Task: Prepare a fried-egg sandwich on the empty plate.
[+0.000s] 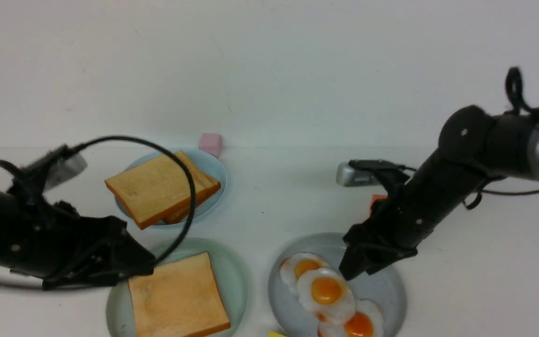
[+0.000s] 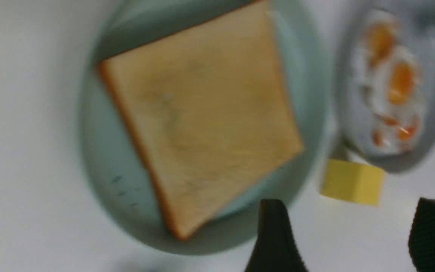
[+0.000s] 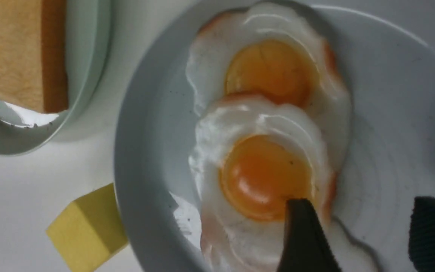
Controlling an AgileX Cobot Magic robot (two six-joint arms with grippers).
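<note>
On your far left, your left gripper [image 2: 350, 204] hangs above the near-left side of the work area, its jaws wide apart with nothing between them. A black cable [image 1: 188, 187] arcs over from that arm, crossing your view of the two left-hand plates.

Farther back is the light-blue plate [image 1: 220, 175], carrying a stack of toast slices [image 1: 155, 187]; the top one sits askew and sticks out past the rim towards you. In front of it you have the round mint-green plate [image 1: 239, 281], with a single square toast slice [image 1: 178, 297] lying flat on it, golden on top and browner along the crust; you can see no egg on top of that slice. A pink block [image 1: 211, 144] stands just beside the far right rim of the light-blue plate.

Between the mint-green plate and the grey plate [image 1: 391, 299], at the near side, you have a yellow block [image 3: 89, 228]. The grey plate holds three fried eggs [image 1: 326, 291] in an overlapping row, the middle one lying partly over the farthest.

Your right gripper [image 3: 361, 201] is over the grey plate beside the eggs, its jaws well spread and gripping nothing. Behind it, an orange-red block [image 1: 378, 200] is partly hidden from you
</note>
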